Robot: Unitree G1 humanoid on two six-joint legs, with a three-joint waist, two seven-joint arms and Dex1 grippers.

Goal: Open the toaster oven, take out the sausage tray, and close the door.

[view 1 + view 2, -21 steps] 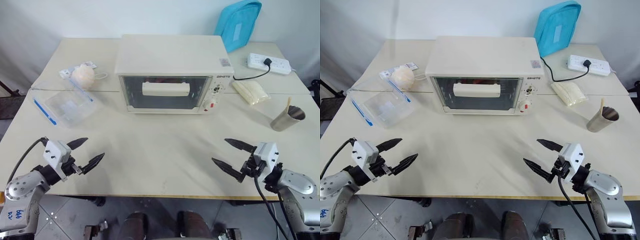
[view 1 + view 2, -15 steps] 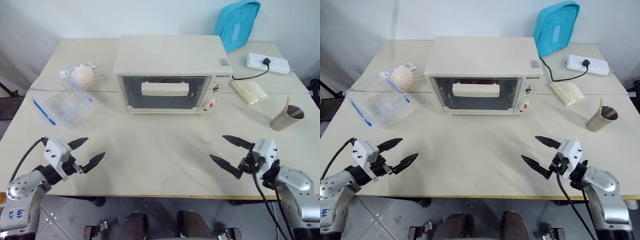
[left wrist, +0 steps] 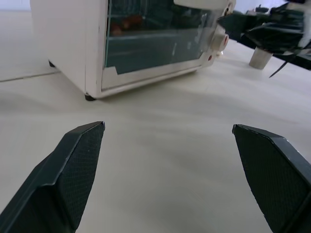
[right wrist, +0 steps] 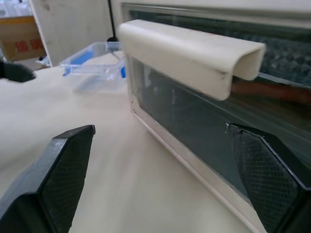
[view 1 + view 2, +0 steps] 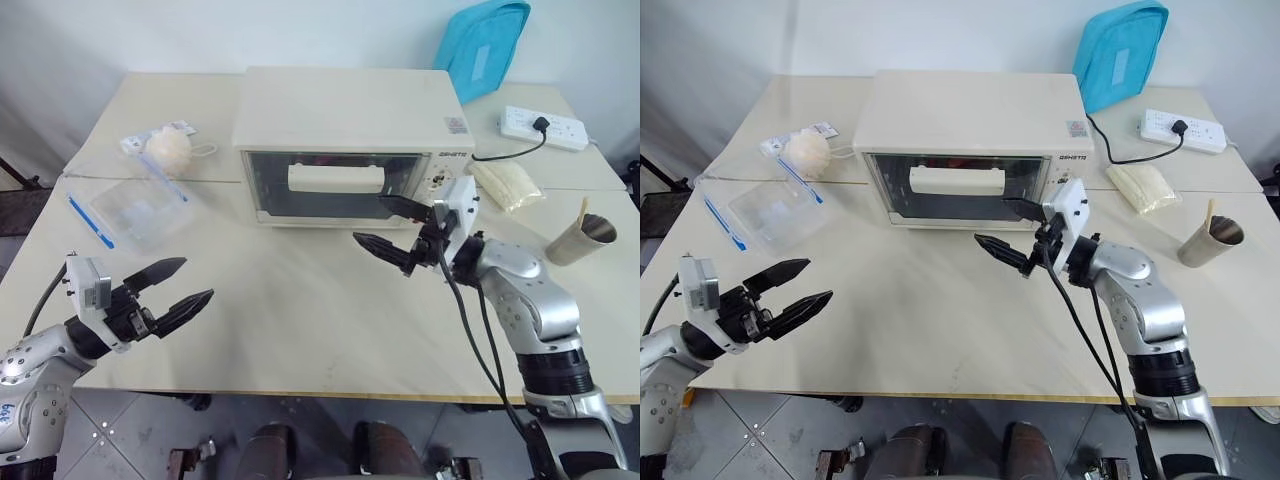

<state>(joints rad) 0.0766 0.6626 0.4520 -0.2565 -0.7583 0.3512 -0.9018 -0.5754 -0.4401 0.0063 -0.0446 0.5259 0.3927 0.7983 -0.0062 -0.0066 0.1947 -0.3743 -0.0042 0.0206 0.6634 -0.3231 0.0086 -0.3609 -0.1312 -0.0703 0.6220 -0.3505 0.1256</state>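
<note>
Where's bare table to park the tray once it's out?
Widest bare patch: the table in front of the toaster oven, between the left gripper and right gripper. Crowded: left by the clear plastic box, right by the metal cup.

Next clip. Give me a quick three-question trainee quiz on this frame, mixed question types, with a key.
1. True or false: the door of the toaster oven is already open.
2. Which gripper is nearer the door's handle? A) left gripper B) right gripper
3. Fill in: the metal cup stands on the table on the robot's ____ side.

Key:
1. False. The door is shut, handle up against the oven front.
2. B. The right gripper is open, just in front of the door near its right end, touching nothing; the left gripper is open over the table's near edge.
3. Right.
</note>
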